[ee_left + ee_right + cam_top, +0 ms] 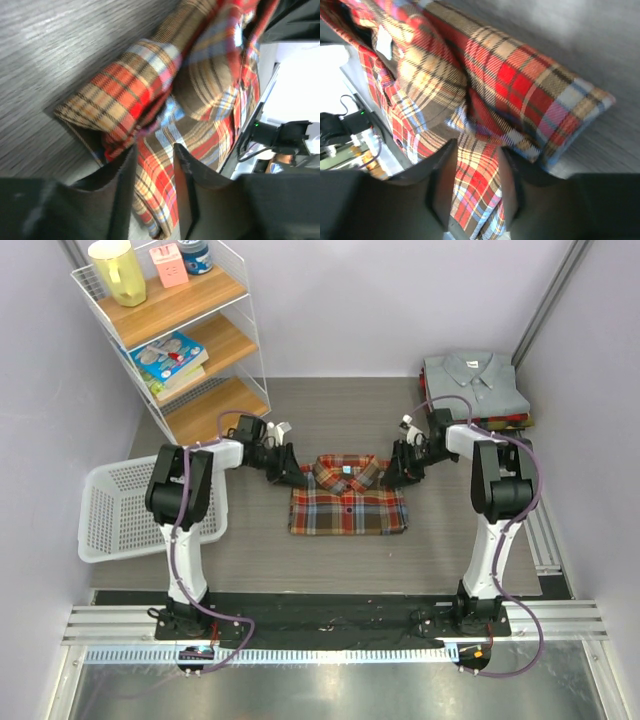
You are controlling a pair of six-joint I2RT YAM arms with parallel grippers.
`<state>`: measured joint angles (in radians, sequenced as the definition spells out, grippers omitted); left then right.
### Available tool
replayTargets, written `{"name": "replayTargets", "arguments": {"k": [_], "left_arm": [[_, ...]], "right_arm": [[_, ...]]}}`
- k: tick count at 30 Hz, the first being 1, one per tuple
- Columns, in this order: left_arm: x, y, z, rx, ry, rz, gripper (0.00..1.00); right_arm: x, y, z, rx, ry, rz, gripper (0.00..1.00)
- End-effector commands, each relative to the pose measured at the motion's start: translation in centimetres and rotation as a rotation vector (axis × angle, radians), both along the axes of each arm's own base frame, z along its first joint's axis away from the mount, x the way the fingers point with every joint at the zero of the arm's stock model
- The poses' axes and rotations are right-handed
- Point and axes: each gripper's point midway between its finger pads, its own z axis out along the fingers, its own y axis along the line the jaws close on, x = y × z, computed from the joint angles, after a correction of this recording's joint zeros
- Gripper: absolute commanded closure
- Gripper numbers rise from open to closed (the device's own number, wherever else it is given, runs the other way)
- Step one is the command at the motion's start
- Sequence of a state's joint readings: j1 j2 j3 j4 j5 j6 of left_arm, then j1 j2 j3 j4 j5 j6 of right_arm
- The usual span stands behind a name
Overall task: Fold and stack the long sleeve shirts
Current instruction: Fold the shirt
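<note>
1. The left gripper (155, 150) is opening at one collar-end corner of the plaid shirt (348, 508).
2. The right gripper (477, 147) is opening at the opposite corner.
3. The folded plaid shirt is laid mid-table (330, 560), well apart from the grey shirt (472, 380).

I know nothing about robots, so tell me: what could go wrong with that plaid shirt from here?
The left gripper and right gripper are opening at the top corners of the plaid shirt; if they pinch only those, lifting could let lower layers sag and unfold. Uneven pulling might skew the fold. The grey shirt pile is off to the right; a careless drop could land crooked.
</note>
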<state>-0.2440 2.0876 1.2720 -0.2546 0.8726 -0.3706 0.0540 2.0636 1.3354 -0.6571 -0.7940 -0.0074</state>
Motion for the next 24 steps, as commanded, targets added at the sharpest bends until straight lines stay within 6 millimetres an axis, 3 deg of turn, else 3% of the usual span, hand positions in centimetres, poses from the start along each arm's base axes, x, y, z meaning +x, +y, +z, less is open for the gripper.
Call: {"name": "replayTargets", "arguments": {"k": [1, 2, 3, 5, 6, 9, 10, 12, 13, 15, 16, 18, 19, 22, 24], "left_arm": [[0.9, 2.0, 2.3, 0.072, -0.148, -0.021, 0.59], [0.9, 2.1, 5.6, 0.069, -0.273, -0.052, 0.54], [0.8, 2.5, 6.6, 0.105, -0.324, -0.056, 0.46], [-0.9, 1.9, 9.2, 0.167, -0.446, -0.133, 0.39], [-1.4, 1.8, 12.0, 0.217, -0.615, -0.197, 0.32], [-3.8, -0.8, 13.6, 0.371, -0.867, -0.371, 0.28], [-5.4, -3.0, 13.4, 0.413, -0.926, -0.453, 0.28], [-6.9, -5.4, 12.8, 0.439, -0.998, -0.558, 0.32], [-8.3, -7.4, 11.4, 0.458, -1.033, -0.652, 0.35], [-8.9, -10.3, 11.0, 0.462, -1.118, -0.709, 0.41], [-10.7, -12.6, 9.4, 0.460, -1.161, -0.820, 0.42], [-11.2, -15.2, 9.2, 0.476, -1.245, -0.872, 0.48], [-12.5, -16.9, 7.9, 0.461, -1.256, -0.927, 0.49], [-13.2, -19.6, 7.5, 0.447, -1.316, -0.959, 0.50], [-13.3, -20.5, 6.1, 0.452, -1.330, -0.984, 0.50]], "right_arm": [[2.8, -1.2, 3.7, -0.058, -0.199, -0.015, 0.51], [2.4, -1.2, 5.1, -0.040, -0.221, -0.019, 0.43], [2.2, -1.9, 8.7, -0.024, -0.294, -0.053, 0.39], [0.4, -2.9, 10.1, -0.016, -0.300, -0.107, 0.32], [-0.3, -3.9, 12.0, -0.015, -0.334, -0.161, 0.28], [-3.0, -5.3, 10.6, -0.006, -0.279, -0.250, 0.23], [-4.2, -6.1, 9.8, 0.002, -0.233, -0.305, 0.23], [-5.2, -6.5, 8.8, 0.020, -0.175, -0.350, 0.22], [-5.8, -7.0, 7.6, 0.034, -0.117, -0.407, 0.22], [-5.9, -7.7, 7.0, 0.061, -0.090, -0.476, 0.22], [-6.0, -8.1, 6.5, 0.068, -0.080, -0.511, 0.22], [-6.2, -8.6, 6.4, 0.099, -0.042, -0.578, 0.21], [-6.5, -8.6, 6.0, 0.104, -0.028, -0.588, 0.22], [-6.9, -8.4, 5.8, 0.126, -0.013, -0.612, 0.21], [-7.0, -8.4, 5.7, 0.130, -0.013, -0.619, 0.21]]}}
